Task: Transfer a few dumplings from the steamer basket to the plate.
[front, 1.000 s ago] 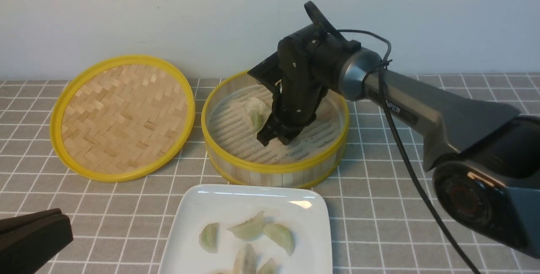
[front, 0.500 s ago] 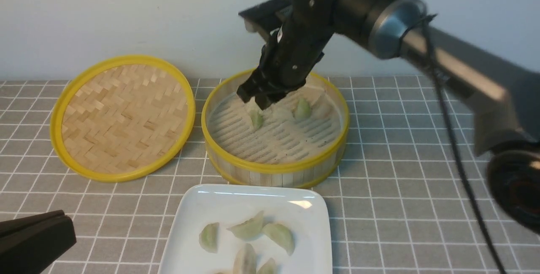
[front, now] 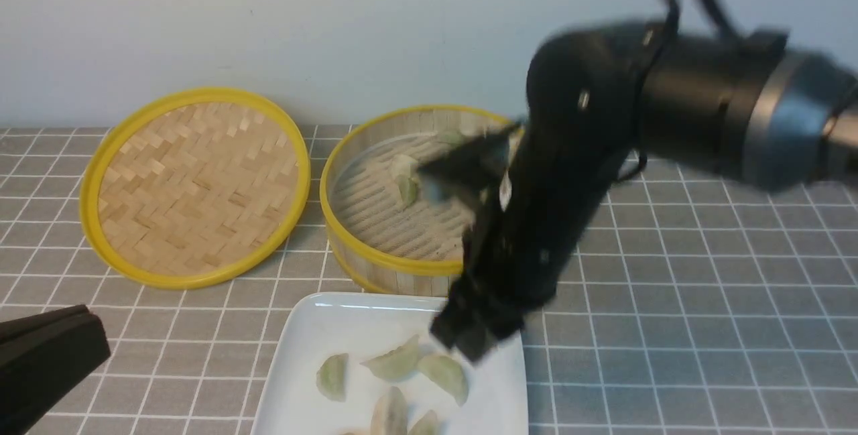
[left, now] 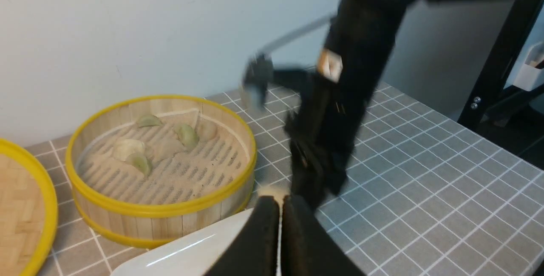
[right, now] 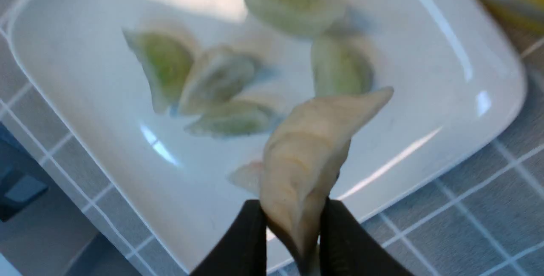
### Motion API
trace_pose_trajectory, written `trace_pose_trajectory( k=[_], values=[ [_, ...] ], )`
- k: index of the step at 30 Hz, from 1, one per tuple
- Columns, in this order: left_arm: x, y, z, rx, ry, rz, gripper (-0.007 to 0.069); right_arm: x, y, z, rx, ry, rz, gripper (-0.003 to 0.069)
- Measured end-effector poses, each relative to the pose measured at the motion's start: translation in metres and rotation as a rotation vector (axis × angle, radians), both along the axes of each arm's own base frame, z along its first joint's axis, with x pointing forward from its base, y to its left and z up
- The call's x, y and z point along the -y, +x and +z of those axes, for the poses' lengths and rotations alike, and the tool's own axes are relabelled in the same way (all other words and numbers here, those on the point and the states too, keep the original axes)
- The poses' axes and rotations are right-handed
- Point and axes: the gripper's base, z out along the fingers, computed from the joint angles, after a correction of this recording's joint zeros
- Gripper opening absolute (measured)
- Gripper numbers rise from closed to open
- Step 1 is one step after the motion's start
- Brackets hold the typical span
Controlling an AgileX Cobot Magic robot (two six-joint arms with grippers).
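My right gripper (front: 477, 336) is shut on an off-white dumpling (right: 308, 157) and holds it above the right end of the white plate (front: 315, 328). Several pale green dumplings (front: 395, 362) lie on the plate and also show in the right wrist view (right: 216, 80). The steamer basket (front: 375, 257) stands behind the plate with a few dumplings (left: 187, 135) on its slatted floor. My left gripper (left: 280, 212) is shut and empty, high at the front left, its fingers (front: 47, 354) showing in the front view.
The shallow woven-bamboo lid (front: 194, 183) lies flat to the left of the basket. A grey checked cloth (front: 670, 328) covers the table. A pale wall runs close behind the basket. A black frame post (left: 501, 55) stands off the table's far side.
My right arm lifted out of the basket with a dumpling, then swung toward me and down over the plate. The left gripper shifted only slightly.
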Motion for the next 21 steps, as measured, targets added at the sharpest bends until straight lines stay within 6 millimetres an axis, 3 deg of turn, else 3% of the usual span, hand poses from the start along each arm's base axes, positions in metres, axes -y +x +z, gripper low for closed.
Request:
trace_pose_trajectory(
  k=[3,7,11,14,17,19,21],
  values=[
    [0.0,0.0,0.0,0.001,0.0,0.0,-0.0005,-0.002,-0.005,-0.023,0.004,0.001,-0.053,0.0145],
    [0.0,0.0,0.0,0.001,0.0,0.0,-0.0005,-0.004,-0.004,-0.037,0.002,-0.004,-0.079,0.0151],
    [0.0,0.0,0.0,0.002,0.0,0.001,-0.0005,-0.005,-0.003,-0.043,-0.007,-0.012,-0.086,0.0265],
    [0.0,0.0,0.0,0.003,0.001,0.0,-0.0005,-0.004,-0.002,-0.043,-0.006,-0.013,-0.087,0.0394],
    [0.0,0.0,0.0,0.003,0.001,0.0,-0.0005,-0.004,-0.003,-0.039,-0.005,-0.013,-0.084,0.0458],
    [0.0,0.0,0.0,0.003,0.001,0.0,-0.0005,-0.001,-0.005,-0.028,0.006,-0.018,-0.072,0.0445],
    [0.0,0.0,0.0,0.003,0.001,0.0,-0.0005,0.002,-0.005,0.0,0.065,0.004,-0.067,0.0359]
  ],
)
